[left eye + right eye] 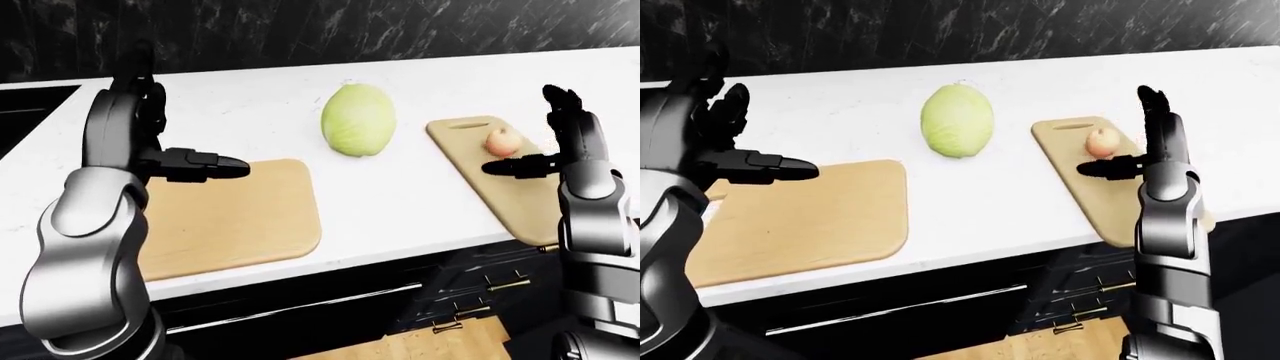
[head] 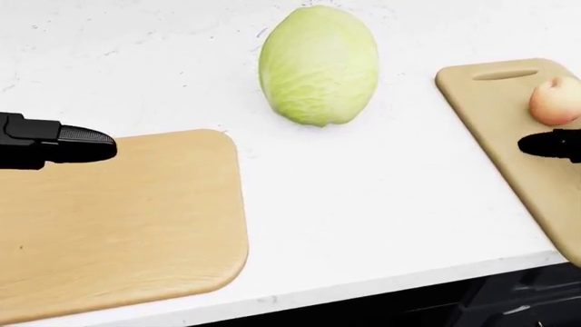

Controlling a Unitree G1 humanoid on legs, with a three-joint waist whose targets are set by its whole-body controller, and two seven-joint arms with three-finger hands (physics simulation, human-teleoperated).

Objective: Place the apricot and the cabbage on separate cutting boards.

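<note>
A pale green cabbage [image 2: 318, 65] lies on the white counter between two wooden cutting boards. The small pink-orange apricot [image 2: 555, 100] rests on the right board [image 2: 495, 109], near its handle slot. My right hand [image 1: 1120, 139] stands open just right of the apricot, fingers raised, and its thumb [image 2: 550, 145] points left below the fruit without touching it. My left hand [image 1: 765, 135] is open and empty over the upper left corner of the bare left board [image 2: 136, 218], its thumb [image 2: 82, 143] pointing right.
The white counter [image 2: 363, 197] ends at a near edge along the bottom of the head view, with dark drawers [image 1: 480, 292] below. A dark sink [image 1: 30, 112] sits at the far left. A black marbled wall [image 1: 350, 30] backs the counter.
</note>
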